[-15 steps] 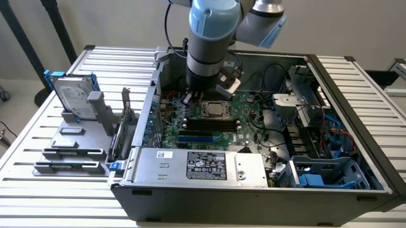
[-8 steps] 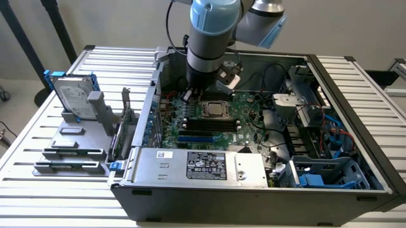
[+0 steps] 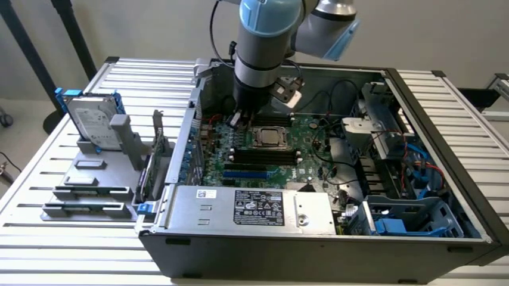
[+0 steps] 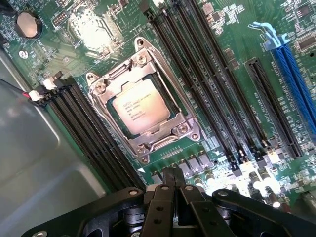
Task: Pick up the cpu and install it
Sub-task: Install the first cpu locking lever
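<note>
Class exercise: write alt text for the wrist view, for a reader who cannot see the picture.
A silver cpu sits in its metal socket frame on a green motherboard, seen from just above. The shut end effector hangs over the board beside the socket, holding nothing. Empty black memory slots flank the socket, with a blue slot further off.

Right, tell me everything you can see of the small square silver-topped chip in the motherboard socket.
The small flat square cpu with a pale silver-grey metal top carries fine dark printing too small to read. It lies flat in the motherboard socket, framed by the shiny metal retention bracket with screws at its corners, between banks of long black memory slots. The shut black gripper hangs beside the socket, not touching it.
</note>
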You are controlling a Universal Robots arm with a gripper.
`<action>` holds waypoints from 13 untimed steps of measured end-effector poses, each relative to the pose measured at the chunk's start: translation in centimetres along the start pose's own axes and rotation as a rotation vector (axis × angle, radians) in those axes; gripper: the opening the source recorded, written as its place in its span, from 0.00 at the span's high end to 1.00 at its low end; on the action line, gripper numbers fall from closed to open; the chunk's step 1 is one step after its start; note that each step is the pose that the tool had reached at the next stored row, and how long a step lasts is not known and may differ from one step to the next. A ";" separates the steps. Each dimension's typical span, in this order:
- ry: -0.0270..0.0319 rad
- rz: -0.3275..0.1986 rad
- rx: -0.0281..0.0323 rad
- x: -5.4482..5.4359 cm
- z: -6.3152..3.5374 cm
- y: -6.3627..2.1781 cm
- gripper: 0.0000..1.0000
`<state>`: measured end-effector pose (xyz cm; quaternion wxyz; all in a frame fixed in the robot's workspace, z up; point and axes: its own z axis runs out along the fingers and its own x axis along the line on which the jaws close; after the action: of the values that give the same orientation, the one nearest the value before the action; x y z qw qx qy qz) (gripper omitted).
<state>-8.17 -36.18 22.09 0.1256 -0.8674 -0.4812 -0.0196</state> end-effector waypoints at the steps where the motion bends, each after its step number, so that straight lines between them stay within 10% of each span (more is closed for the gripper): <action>1: -0.0044 -0.004 -0.0015 0.0 -0.06 -0.04 0.89; 13: -0.0418 -0.102 0.0022 0.4 -0.31 -0.30 0.89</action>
<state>-8.17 -35.76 22.51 0.1154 -0.8418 -0.5273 -0.0073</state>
